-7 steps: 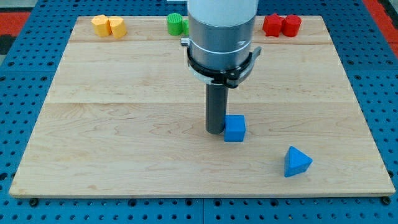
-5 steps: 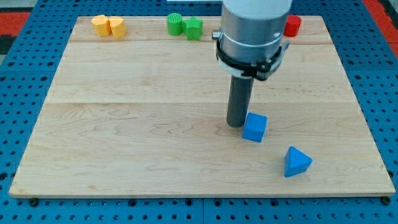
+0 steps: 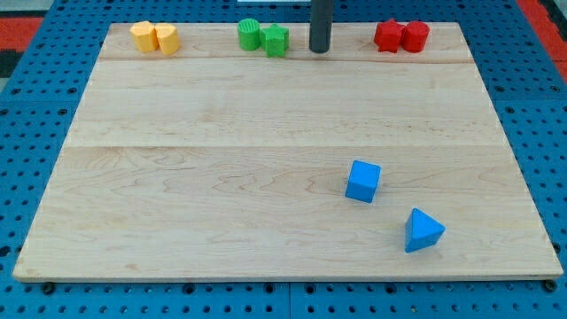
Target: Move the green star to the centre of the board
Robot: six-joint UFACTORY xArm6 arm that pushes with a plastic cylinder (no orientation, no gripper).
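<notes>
1. Green star [image 3: 276, 41] at the board's [image 3: 177, 177] top edge, touching a green cylinder [image 3: 251, 35] on its left side; well up from the board's centre, task not yet done
2. My tip [image 3: 319, 50] just right of the star, apart from it, level with the top row; a bare rod with no jaws, so nothing to clench or release, and touching no block
3. Red blocks [image 3: 400, 36], two touching, further right of the star; yellow blocks [image 3: 155, 37], two touching, well left of it
4. Blue cube [image 3: 362, 181] and blue pyramid [image 3: 423, 230] far below and right of the star, the cube near the board's centre
5. Likely risks: pushing from the right would shove the star into the cylinder and drag both along; needs a start from above the star, tight against the board's edge; an off-centre push could spin the star aside; a path drifting right could bump the cube
</notes>
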